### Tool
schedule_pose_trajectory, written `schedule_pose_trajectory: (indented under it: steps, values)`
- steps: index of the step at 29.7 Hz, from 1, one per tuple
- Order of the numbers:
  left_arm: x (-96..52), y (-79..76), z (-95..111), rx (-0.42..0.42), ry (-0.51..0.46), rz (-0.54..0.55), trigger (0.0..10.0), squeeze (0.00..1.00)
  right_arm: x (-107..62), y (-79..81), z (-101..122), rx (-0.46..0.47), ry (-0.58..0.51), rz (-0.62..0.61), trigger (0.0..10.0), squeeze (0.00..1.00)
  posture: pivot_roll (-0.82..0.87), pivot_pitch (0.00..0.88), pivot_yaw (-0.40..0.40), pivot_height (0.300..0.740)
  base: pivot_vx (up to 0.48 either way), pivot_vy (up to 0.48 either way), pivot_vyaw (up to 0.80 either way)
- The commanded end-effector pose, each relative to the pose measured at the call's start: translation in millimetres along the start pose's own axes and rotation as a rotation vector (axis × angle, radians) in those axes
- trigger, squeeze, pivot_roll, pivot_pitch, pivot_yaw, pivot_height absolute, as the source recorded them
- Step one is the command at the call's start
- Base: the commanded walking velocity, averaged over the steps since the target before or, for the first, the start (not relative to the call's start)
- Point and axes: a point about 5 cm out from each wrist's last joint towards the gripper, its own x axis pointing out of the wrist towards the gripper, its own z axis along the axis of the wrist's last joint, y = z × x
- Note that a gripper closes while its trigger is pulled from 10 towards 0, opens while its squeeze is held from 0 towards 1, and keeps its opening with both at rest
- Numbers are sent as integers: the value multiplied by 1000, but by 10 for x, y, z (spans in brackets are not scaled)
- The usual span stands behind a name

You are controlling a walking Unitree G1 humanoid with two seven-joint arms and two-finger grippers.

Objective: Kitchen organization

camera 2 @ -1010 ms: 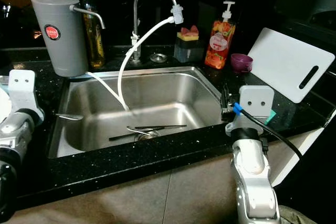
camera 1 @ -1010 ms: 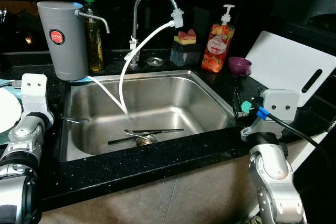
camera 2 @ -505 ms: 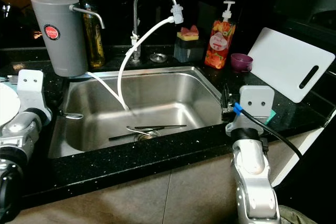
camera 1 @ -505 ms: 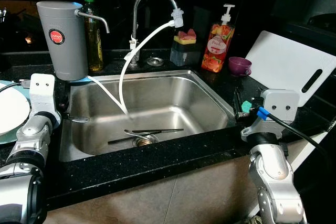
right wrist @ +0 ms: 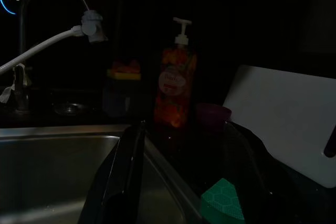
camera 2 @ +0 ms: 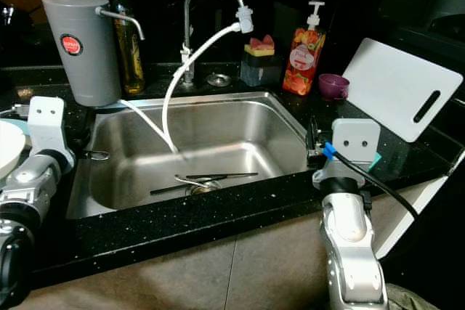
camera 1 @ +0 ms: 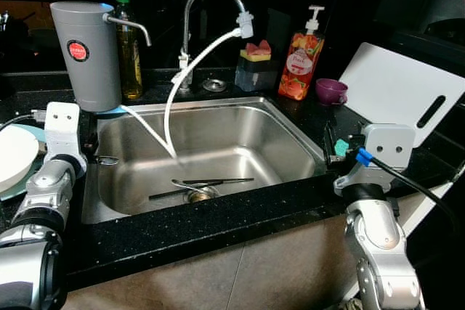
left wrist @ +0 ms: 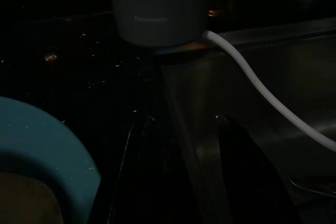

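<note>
Left end effector [left wrist: 181,129] spread over sink [camera 1: 218,103] rim | right end effector [right wrist: 184,145] spread | filter [left wrist: 157,3] reads "Panasonic"

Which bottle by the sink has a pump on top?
The orange soap bottle right of the faucet has a white pump. The yellowish bottle beside the grey water filter has a green cap instead.

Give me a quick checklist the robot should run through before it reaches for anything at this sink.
1. Left end effector open, holding nothing: ok.
2. Right end effector open over the counter edge: ok.
3. Dark utensils lying at the steel sink drain, reachable: ok.
4. White hose hanging from the curved tap into the basin, in the way: not ok.
5. Green hexagon-patterned pad beside the right fingers; whether touching: cannot tell.
</note>
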Motion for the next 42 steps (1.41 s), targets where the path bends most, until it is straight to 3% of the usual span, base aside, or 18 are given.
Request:
schedule_pose_trajectory:
  steps: [1, 7, 21, 35, 42]
  values:
    - [-14, 73, -29, 0, 24, 18, 10000, 0, -2, -41, 27, -5, -9, -17, 10000, 0, -44, 96, -94, 740, 0, 0, 0]
    - [-23, 170, 36, 14, -11, 22, 10000, 0, -8, -46, 24, -4, -7, -20, 10000, 0, -32, 98, -94, 740, 0, 0, 0]
    - [-113, 343, -82, 40, 9, 52, 10000, 0, 16, 3, 9, 8, -5, -1, 10000, 0, -14, 100, -104, 740, 0, 0, 0]
    - [-157, 271, -283, 47, 87, 61, 10000, 0, 13, -29, 25, -3, -8, -5, 10000, 0, -36, 92, -105, 740, 0, 0, 0]
    - [-135, 325, -170, 28, 35, 80, 10000, 0, 9, -39, 23, -4, -7, -5, 10000, 0, -31, 90, -111, 740, 0, 0, 0]
